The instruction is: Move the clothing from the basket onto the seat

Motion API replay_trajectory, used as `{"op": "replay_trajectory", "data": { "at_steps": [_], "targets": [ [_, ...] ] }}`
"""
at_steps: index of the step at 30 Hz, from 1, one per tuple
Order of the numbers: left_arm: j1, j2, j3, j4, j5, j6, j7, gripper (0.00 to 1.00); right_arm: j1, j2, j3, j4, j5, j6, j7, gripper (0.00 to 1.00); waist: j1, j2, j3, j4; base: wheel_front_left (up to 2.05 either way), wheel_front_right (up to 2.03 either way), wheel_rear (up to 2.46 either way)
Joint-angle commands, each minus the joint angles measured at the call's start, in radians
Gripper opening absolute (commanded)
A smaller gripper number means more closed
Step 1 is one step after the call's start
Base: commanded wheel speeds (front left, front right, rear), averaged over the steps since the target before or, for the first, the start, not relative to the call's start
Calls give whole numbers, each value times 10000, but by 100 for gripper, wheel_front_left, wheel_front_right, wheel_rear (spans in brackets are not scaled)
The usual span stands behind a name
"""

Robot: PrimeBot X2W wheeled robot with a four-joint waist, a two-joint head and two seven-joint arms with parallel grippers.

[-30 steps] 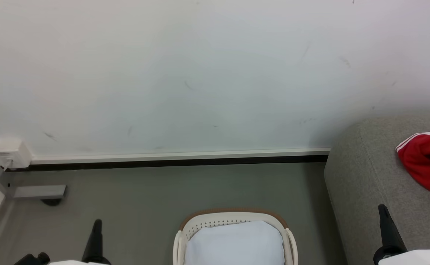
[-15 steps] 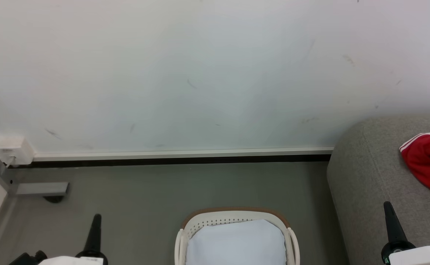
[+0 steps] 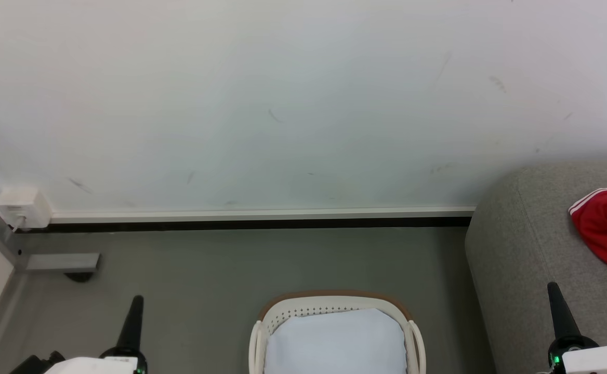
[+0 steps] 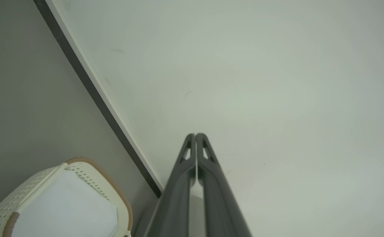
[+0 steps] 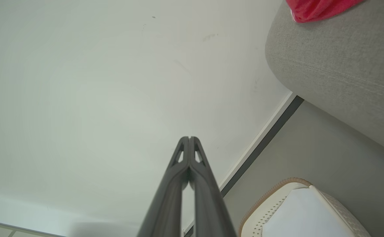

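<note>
open floor [image 3: 231, 265], wall [image 3: 282, 104] behind basket [image 3: 334, 304]

Whole scene drifted slightly right as camera turned; left gripper [image 3: 136, 306] and right gripper [image 3: 554, 292] edged higher, green wrist lights [image 3: 556, 359] now showing.

Scuffed white wall [image 3: 303, 104], grey floor [image 3: 231, 259], perhaps a socket [image 3: 20, 208] left.
</note>
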Motion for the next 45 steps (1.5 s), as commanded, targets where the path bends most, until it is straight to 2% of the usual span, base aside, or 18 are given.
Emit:
{"op": "replay_trajectory", "data": {
  "at_steps": [1,45],
  "targets": [
    [-190,81,61,-111,-219,-43,54,0,-239,-17,-98,-83,208,-13,53,0,0,0,6,9,0,0,0],
    [-460,97,258,-277,-3443,-116,955,0,-362,119,-813,-110,3113,-21,919,0,0,0,197,305,0,0,0]
  ]
}}
